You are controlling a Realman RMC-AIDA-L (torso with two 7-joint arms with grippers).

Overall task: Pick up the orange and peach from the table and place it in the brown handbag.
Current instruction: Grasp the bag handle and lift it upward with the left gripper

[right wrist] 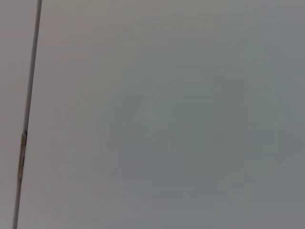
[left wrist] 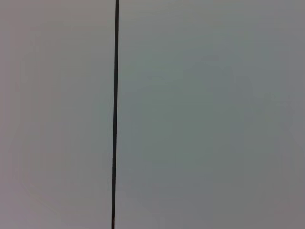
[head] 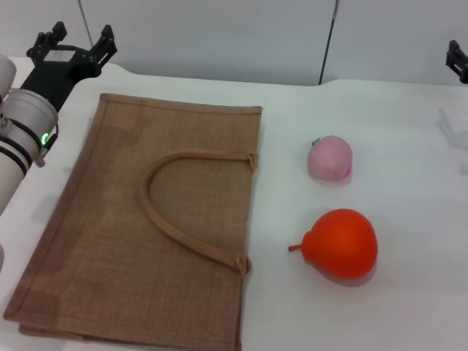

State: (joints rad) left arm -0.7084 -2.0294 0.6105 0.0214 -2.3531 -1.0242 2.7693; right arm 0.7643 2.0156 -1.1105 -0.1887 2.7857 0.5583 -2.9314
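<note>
**Head view: both fruits on the table, bag lying flat**

Head view shows the brown handbag (head: 146, 227) flat on the white table (head: 409, 146), its handle loop resting on top and its mouth not visibly open. The peach (head: 330, 158) sits to the right of the bag, near its far corner; the orange (head: 342, 243) lies nearer the robot, also to the bag's right and clear of it. Neither fruit is in the bag, so nothing of the task appears done. The left gripper (head: 79, 40) hangs beyond the bag's far left corner, fingers spread and empty. The right gripper (head: 458, 62) barely shows at the frame's edge, far right of the bag; whether it is spread or closed cannot be told. Both wrist views show only blank wall.
</note>
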